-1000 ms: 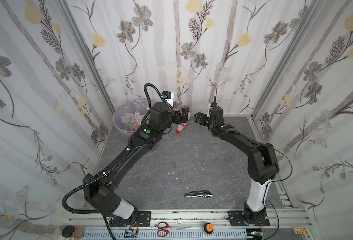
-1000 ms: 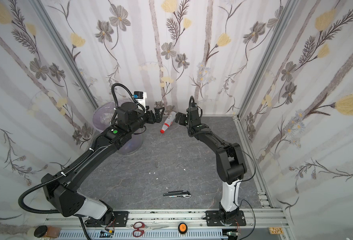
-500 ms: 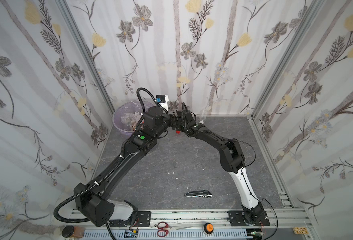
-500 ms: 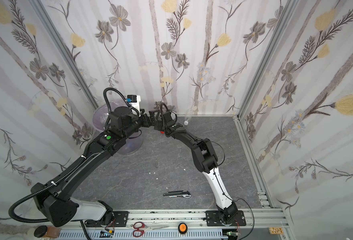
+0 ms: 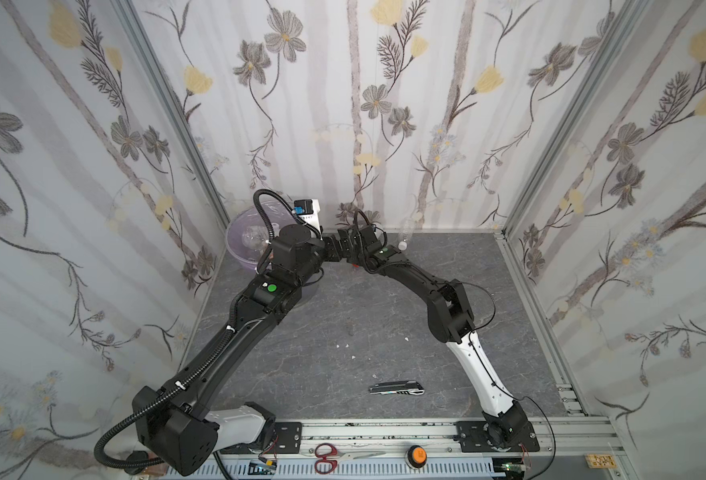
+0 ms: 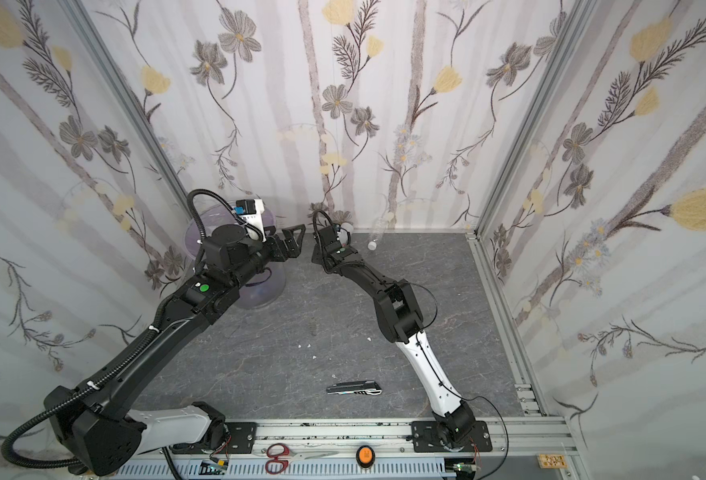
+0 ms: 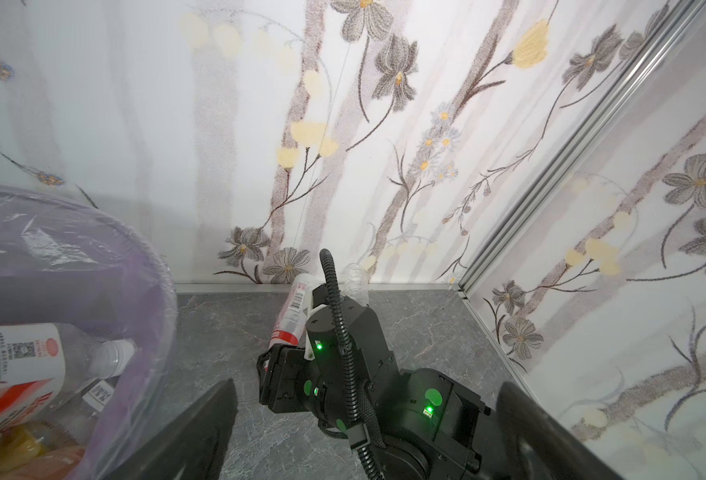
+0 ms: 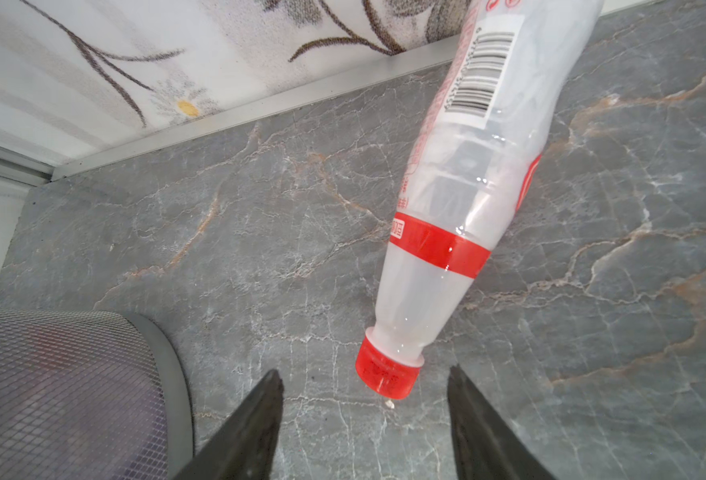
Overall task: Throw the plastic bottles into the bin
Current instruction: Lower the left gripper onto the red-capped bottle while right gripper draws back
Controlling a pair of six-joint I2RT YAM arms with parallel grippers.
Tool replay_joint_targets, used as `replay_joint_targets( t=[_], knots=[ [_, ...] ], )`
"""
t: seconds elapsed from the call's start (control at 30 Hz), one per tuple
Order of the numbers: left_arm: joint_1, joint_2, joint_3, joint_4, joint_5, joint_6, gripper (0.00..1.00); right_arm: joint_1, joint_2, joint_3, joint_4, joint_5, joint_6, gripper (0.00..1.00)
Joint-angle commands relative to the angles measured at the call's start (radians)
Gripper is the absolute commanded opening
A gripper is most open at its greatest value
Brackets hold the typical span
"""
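Lying cap-forward on the grey marbled floor by the back wall, the red-capped bottle (image 8: pixel 459 199) is waiting to be picked. The right gripper (image 8: pixel 364 372) is bracketing its cap, with the jaws partway apart, one on each side, touching nothing and holding nothing. Just beyond, a clear white-capped bottle (image 5: pixel 405 236) is leaning against the back wall. The left gripper (image 6: pixel 292 242) is hanging spread wide and empty near the bin (image 7: pixel 143 266), facing the right arm's wrist. Inside the bin's lavender liner several bottles are showing, among them a white-and-red-labelled bottle (image 7: pixel 18 361). Judging by this, most of the job is looking done. Two bottles are remaining on the floor, and the nearer one is about to be gripped. The grey utility knife (image 5: pixel 396 389) is lying well apart near the front rail and is not part of the clear-out.
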Motion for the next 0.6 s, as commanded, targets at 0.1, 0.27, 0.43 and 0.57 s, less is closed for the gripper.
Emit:
replay_joint_targets(
  t=[0.1, 0.27, 0.43, 0.57],
  knots=[
    [0.012, -0.039, -0.027, 0.047, 0.021, -0.036, 1.0, 0.002, 0.013, 0.018, -0.045, 0.017, 0.031, 0.57],
    [0.027, -0.047, -0.027, 0.047, 0.037, -0.04, 1.0, 0.001, 0.028, 0.046, -0.063, 0.007, 0.037, 0.54],
    [0.027, -0.039, -0.03, 0.047, 0.043, -0.043, 1.0, -0.004, 0.019, 0.045, -0.061, -0.041, 0.05, 0.62],
    [0.008, -0.013, -0.018, 0.044, 0.033, -0.033, 1.0, -0.005, -0.05, 0.003, -0.054, -0.05, 0.034, 0.65]
  ],
)
